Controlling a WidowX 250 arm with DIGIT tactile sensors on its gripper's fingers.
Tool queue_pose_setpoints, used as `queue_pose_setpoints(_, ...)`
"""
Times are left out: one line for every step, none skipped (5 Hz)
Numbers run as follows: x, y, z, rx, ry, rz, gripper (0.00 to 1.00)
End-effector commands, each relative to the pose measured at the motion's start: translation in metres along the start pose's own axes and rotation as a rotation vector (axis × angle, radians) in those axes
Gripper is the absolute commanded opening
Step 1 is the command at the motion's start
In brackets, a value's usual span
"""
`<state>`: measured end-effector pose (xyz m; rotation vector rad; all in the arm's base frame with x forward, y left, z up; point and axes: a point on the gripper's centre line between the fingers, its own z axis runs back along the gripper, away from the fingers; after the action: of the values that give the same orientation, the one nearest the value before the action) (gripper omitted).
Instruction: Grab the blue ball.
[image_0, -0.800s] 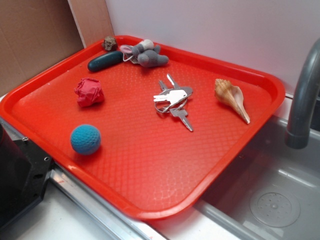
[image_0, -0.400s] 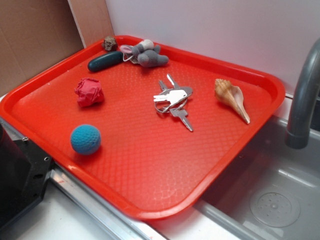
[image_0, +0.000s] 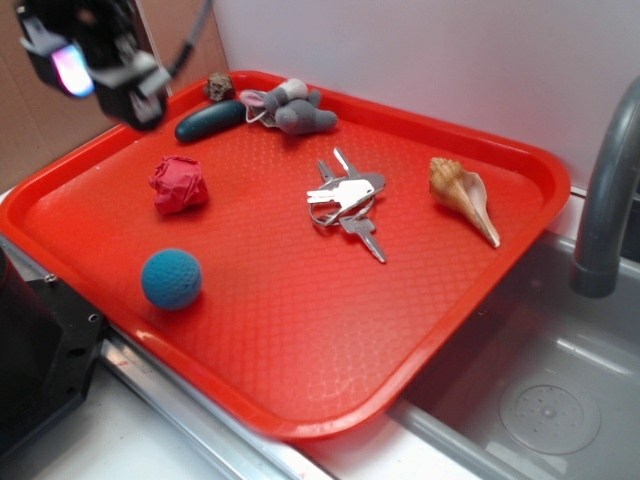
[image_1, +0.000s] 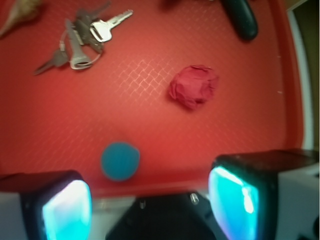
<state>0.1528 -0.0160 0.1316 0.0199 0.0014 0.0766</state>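
Note:
The blue ball (image_0: 171, 278) is a small teal-blue dimpled sphere near the front left edge of the red tray (image_0: 420, 300). In the wrist view the ball (image_1: 120, 160) lies on the tray just beyond the gap between my fingers. My gripper (image_0: 95, 65) has come into the exterior view at the top left, high above the tray's left rim, well apart from the ball. In the wrist view the gripper (image_1: 150, 207) is open and empty, with glowing cyan pads (image_1: 232, 200).
On the tray lie a red paper wad (image_0: 178, 184), a dark teal oval object (image_0: 209, 121), a grey plush toy (image_0: 290, 108), a small rock (image_0: 219, 87), keys (image_0: 346, 200) and a seashell (image_0: 464, 194). A sink basin (image_0: 550, 390) with a grey faucet (image_0: 606, 200) lies right. A black block (image_0: 40, 350) sits front left.
My gripper has come into the exterior view at the top left; before it was out of view. The objects on the tray have not moved.

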Motion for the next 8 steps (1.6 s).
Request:
queue_pose_setpoints(0.003,-0.004,-0.083,0.008,-0.027,-0.052,1.0)
queue_pose_setpoints(-0.01,-0.007,-0.084,-0.047,-0.051,-0.074,1.0)
queue_pose_setpoints(-0.019,-0.011,-0.086,-0.069,-0.034,-0.099,1.0)
queue_pose_setpoints(-0.027,-0.021,-0.084,-0.082,-0.04,-0.134,1.0)
queue_pose_setpoints(-0.038,-0.035,-0.076,-0.133,-0.047,-0.186,1.0)
queue_pose_setpoints(-0.046,-0.048,-0.069,-0.144,-0.061,-0.227,1.0)
queue_pose_setpoints(-0.047,-0.054,-0.073,-0.12,-0.048,-0.252,1.0)
queue_pose_setpoints(-0.039,-0.062,-0.078,-0.1,-0.026,-0.242,1.0)
